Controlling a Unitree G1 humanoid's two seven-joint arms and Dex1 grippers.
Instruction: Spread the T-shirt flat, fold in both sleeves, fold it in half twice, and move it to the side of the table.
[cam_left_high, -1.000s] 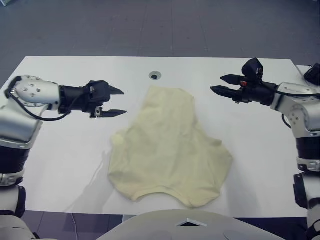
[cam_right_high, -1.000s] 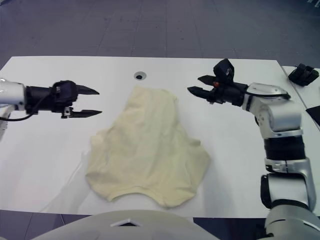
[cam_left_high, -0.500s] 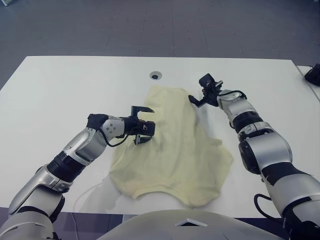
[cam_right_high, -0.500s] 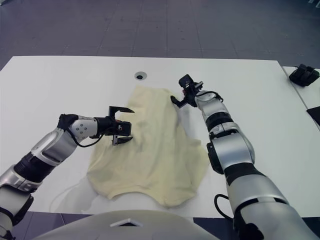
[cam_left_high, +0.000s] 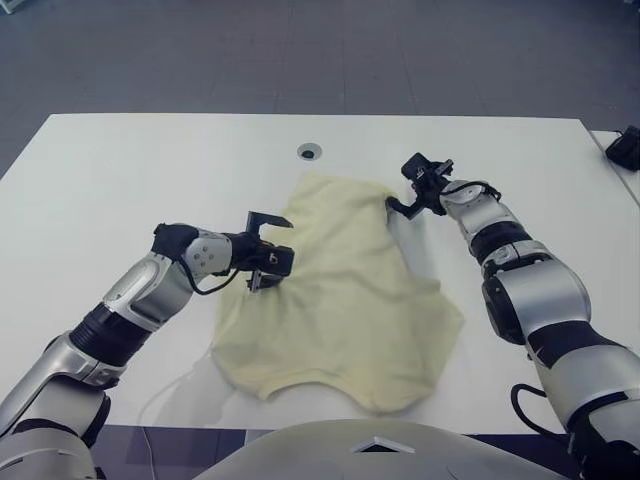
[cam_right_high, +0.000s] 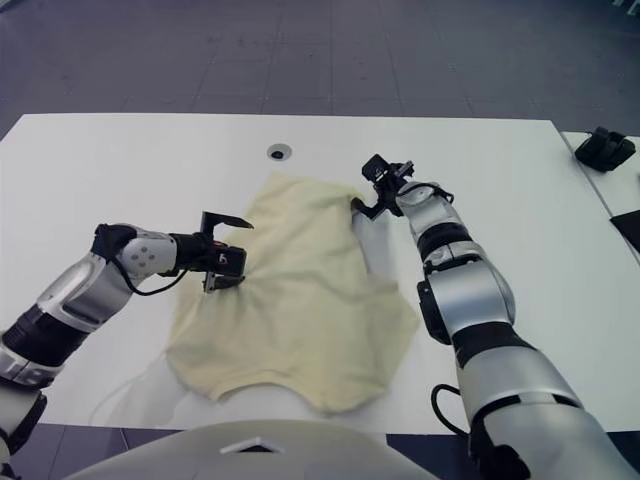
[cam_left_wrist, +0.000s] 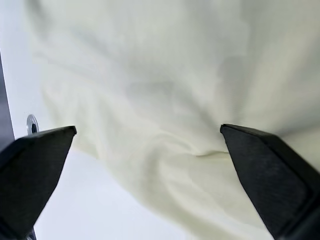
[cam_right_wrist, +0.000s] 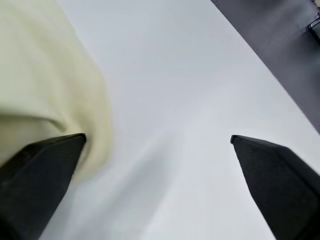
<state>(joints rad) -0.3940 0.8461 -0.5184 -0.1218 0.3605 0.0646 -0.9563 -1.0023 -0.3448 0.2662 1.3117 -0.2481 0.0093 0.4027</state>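
Pale yellow T-shirt (cam_left_high: 340, 300) on white worktop (cam_left_high: 120, 160), roughly centre, a little toward the robot's side. Not flat: bunched, narrow at the far end, broad at the near end, with a shallow curved dip in the near edge. Soft folds and ridges across the middle. Sleeves not distinguishable in the heap. Far tip near a small round hole (cam_left_high: 310, 151) in the worktop, not touching it.

Left claw (cam_left_high: 270, 252) low at the shirt's left edge, about halfway along the cloth. Spread wide, nothing held. Upper finger at the cloth margin, lower finger above the fabric; contact with the fabric impossible to confirm. From the left wrist camera: two dark fingers far apart, rumpled yellow cloth between and beyond them, a strip of bare worktop alongside.

Right claw (cam_left_high: 400, 188) at the shirt's far right corner. Also spread wide, nothing gripped. One finger against or just beside the cloth edge; cannot tell which. From the right wrist camera: a rounded fold of yellow fabric next to one finger, bare white worktop between the two, grey floor (cam_left_high: 300, 50) past the worktop's edge.

Both arms reaching inward from opposite sides, shirt between them.

Small dark object (cam_left_high: 625, 148) on a separate surface at far right, well apart from the shirt.
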